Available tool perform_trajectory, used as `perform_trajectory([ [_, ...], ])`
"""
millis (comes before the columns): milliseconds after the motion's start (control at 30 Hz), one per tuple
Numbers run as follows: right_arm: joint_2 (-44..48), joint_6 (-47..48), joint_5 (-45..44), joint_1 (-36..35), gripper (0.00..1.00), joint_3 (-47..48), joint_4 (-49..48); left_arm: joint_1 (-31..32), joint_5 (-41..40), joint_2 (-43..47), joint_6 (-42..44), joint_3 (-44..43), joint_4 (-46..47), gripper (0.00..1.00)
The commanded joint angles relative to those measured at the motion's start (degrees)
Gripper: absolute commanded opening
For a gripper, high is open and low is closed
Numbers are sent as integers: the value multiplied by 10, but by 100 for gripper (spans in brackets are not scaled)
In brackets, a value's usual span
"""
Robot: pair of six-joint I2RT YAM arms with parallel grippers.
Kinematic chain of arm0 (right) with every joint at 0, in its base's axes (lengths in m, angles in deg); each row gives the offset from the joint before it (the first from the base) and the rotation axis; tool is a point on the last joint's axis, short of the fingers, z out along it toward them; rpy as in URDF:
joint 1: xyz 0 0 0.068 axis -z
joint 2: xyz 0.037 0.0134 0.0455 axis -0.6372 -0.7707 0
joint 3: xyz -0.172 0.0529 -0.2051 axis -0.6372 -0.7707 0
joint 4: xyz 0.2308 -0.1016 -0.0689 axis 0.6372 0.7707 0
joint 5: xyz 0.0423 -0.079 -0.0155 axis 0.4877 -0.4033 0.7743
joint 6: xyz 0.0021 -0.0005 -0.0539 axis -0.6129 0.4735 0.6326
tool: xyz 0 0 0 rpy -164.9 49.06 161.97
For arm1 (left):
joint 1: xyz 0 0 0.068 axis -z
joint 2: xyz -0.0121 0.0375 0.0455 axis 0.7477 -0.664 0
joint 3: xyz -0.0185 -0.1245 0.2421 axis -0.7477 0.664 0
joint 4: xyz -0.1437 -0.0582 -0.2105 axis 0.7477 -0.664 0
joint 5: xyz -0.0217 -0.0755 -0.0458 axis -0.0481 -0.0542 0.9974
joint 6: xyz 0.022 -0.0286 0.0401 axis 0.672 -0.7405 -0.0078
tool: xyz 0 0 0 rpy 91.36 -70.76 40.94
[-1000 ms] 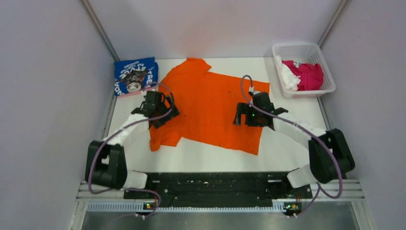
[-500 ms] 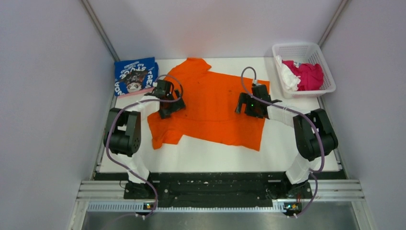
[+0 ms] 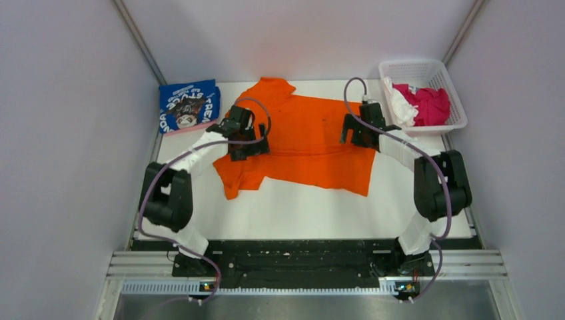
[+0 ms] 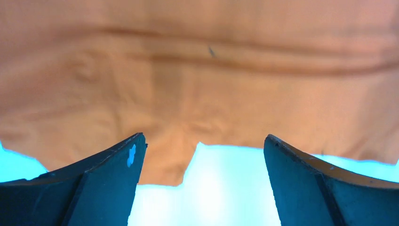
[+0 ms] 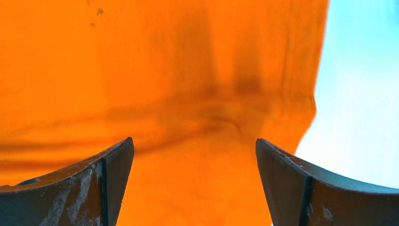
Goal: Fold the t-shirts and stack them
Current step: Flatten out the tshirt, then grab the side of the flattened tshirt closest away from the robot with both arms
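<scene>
your left gripper and right gripper are hovering, jaws spread wide and empty, over the orange t-shirt, which is lying at the far middle of the table. if you are closing beside the hem, you are risking a bunched, crooked fold.

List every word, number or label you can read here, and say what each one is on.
Blue t-shirt, folded at the far left: white lettering around a graphic print, turned away and too small to read reliably.
Orange t-shirt: no text.
White basket and the clothes in it: no text visible.
</scene>
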Motion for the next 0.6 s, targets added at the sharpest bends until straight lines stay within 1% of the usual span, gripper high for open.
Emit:
perform_trajectory([
  [0,123,-37,-27,2,99,-70,11,57,-82,99,17,81,-67,99],
  [33,143,-50,-27,3,99,-96,11,60,-89,100,4,96,-72,98],
  [100,182,-74,-20,3,99,-133,7,63,-78,95,-17,122,-73,92],
  [233,236,-91,-10,3,99,-190,-1,90,-71,84,-32,153,-35,79],
  [333,251,-89,-15,3,99,-201,9,97,-74,61,-32,144,-12,69],
  [433,259,-87,-18,3,99,-204,17,101,-77,35,-34,137,13,61],
  [533,269,-82,-32,3,99,-203,24,105,-80,-2,-36,120,6,53],
  [567,274,-82,-35,2,99,-205,25,109,-86,-10,-37,116,1,48],
])
